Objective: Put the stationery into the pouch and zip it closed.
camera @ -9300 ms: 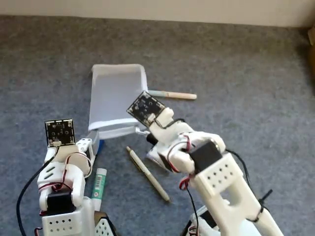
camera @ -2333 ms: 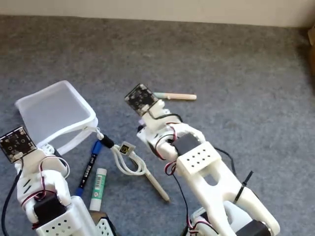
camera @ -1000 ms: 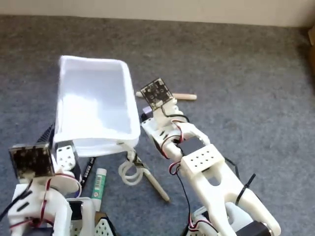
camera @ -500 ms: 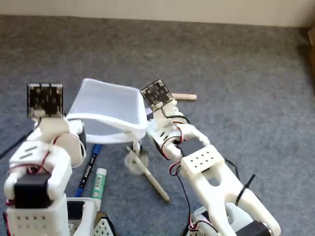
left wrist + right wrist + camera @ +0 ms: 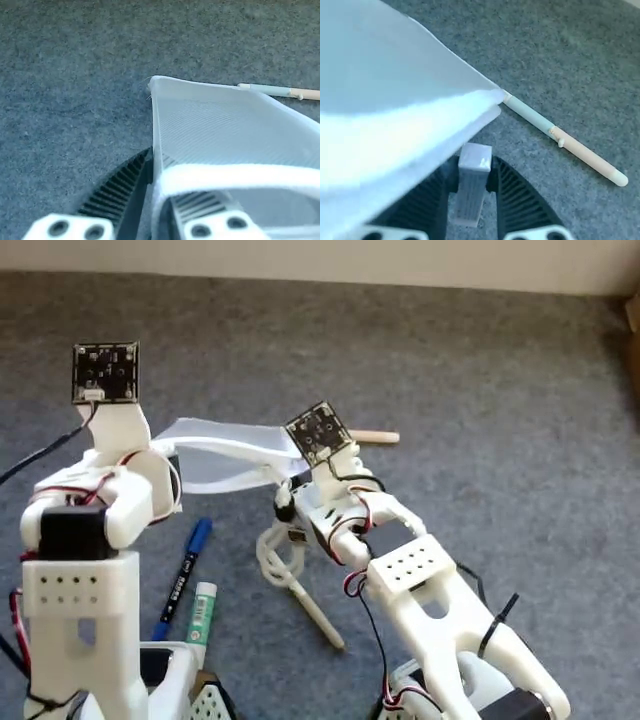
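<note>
left arm [image 5: 95, 525]: raised upright, wrist angled forward
left tool [image 5: 154, 172]: clamped on one end of the pouch [image 5: 225, 130]
right arm [image 5: 415, 575]: stretched low, forward
right tool [image 5: 473, 162]: closed on small pale block beside the pouch

Indoor room, type undetermined. Work surface: grey short-pile carpet [image 5: 500, 370]. Pale wall strip [image 5: 400, 258] along top edge of frame. Brown wooden edge [image 5: 634, 335] at upper right.

Pouch [image 5: 225, 452], hanging from my left claw [image 5: 150, 167] toward my right claw [image 5: 472, 165], bars the middle. Marker [image 5: 182, 575] and glue stick [image 5: 203, 612] crowd the near-left carpet [image 5: 250, 650]; pen [image 5: 318, 615] lies near-centre. Room along far right.
</note>
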You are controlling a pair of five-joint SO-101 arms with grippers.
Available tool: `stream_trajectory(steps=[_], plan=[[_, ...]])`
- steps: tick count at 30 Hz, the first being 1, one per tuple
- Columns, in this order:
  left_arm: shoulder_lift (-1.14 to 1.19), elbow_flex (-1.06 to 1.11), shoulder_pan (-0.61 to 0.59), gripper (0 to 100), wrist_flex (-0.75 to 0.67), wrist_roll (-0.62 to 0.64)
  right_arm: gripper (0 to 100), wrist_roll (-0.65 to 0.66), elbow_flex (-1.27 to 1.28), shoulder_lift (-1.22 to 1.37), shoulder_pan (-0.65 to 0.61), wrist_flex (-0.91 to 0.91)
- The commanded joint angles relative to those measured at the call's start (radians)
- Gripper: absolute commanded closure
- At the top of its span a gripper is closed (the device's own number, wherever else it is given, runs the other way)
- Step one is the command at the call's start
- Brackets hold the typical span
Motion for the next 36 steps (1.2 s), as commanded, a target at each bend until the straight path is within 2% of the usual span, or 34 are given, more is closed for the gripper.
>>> stream_trajectory(steps=[1,9,14,28,36], plan=[[0.019,-0.022,-0.058,99,-0.021,0.041,99.5,-0.003,-0.013,-0.045,0.013,-0.024],[0.021,0.099,-0.079,99,-0.12,0.043,99.5,-0.009,-0.013,-0.045,0.013,-0.024],[0.021,0.096,-0.079,99,-0.127,0.044,99.5,-0.005,-0.03,-0.062,0.013,-0.024],[0.021,0.041,-0.079,99,-0.121,0.044,99.5,-0.011,-0.4,-0.108,-0.013,-0.018],[0.021,0.036,-0.079,99,-0.123,0.044,99.5,-0.011,-0.524,-0.114,-0.105,-0.019]])
